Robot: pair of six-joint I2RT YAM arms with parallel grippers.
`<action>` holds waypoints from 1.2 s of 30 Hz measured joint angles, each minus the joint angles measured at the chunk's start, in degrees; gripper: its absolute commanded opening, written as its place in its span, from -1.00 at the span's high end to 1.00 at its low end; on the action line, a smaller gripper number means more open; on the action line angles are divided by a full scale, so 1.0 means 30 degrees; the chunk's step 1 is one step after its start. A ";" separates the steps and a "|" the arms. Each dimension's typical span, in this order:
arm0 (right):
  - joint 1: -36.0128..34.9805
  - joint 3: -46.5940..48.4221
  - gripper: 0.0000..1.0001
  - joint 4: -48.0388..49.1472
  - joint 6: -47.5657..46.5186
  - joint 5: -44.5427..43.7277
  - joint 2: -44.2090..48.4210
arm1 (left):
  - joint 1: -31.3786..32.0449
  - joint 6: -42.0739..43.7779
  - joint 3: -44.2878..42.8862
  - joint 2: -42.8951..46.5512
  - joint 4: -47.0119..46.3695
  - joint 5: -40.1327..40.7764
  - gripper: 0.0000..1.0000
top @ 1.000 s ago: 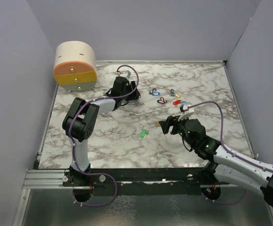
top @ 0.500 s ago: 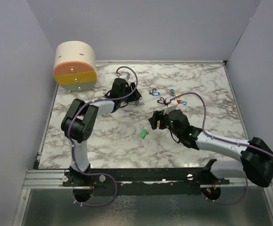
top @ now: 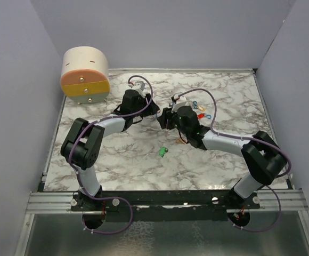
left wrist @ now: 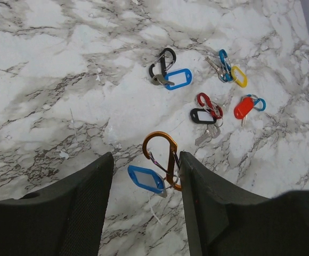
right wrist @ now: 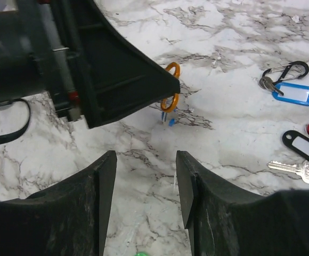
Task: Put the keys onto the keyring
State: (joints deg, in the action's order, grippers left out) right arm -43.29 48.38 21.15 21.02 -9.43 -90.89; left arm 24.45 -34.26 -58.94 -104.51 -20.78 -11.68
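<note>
The keyring, an orange carabiner (left wrist: pixel 162 157), stands between the fingers of my left gripper (left wrist: pixel 145 154). It touches the right finger's inner face only, and the left finger is clear of it. A blue-tagged key (left wrist: pixel 145 179) hangs from it. My right gripper (right wrist: pixel 145 154) faces the left one from close by, open and empty, with the carabiner (right wrist: pixel 170 95) just beyond it. More keys lie past them: a blue tag (left wrist: pixel 178 79), a black tag (left wrist: pixel 202 116), a red tag (left wrist: pixel 243 108) and a yellow tag (left wrist: pixel 239 76). A green-tagged key (top: pixel 162 151) lies nearer the front.
A cream and orange drum (top: pixel 85 74) stands at the back left corner of the marble table (top: pixel 117 165). Grey walls close in the left, back and right sides. Both arms (top: pixel 224 141) reach across the table's middle.
The right arm swung from the front right up and left until its gripper met the left gripper, and its jaws narrowed. The left gripper shifted slightly left.
</note>
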 measured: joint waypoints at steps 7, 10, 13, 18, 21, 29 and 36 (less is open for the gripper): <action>0.1559 0.0342 0.10 0.0656 0.0313 0.1756 -0.1158 | 0.0000 0.0007 0.0197 0.1078 -0.0219 -0.0510 -0.11; 0.2106 0.0306 0.10 0.1443 0.0372 0.2594 -0.1166 | 0.0000 0.0007 0.0233 0.1151 -0.0240 -0.0882 -0.11; 0.2331 0.0306 0.10 0.2025 0.0240 0.3045 -0.1202 | 0.0000 0.0000 0.0342 0.1151 -0.0233 -0.1217 -0.11; 0.2331 0.0306 0.15 0.2586 -0.0058 0.3738 -0.1705 | 0.0000 -0.0058 0.0452 0.1151 -0.0219 -0.1566 -0.11; 0.2331 0.0306 0.20 0.2681 -0.0109 0.3993 -0.2127 | 0.0000 -0.0124 0.0452 0.1158 -0.0226 -0.1727 -0.11; 0.2346 0.0306 0.28 0.3351 -0.0117 0.4320 -0.2448 | 0.0000 -0.0255 0.0459 0.1158 -0.0226 -0.2302 -0.11; 0.2470 0.0306 0.38 0.3759 -0.0182 0.4473 -0.2878 | 0.0015 -0.0299 0.0699 0.1166 -0.0248 -0.2535 -0.12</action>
State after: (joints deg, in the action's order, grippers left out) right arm -35.88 49.30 32.42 20.47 3.99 -99.53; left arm 24.49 -35.16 -56.84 -101.01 -21.52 -19.29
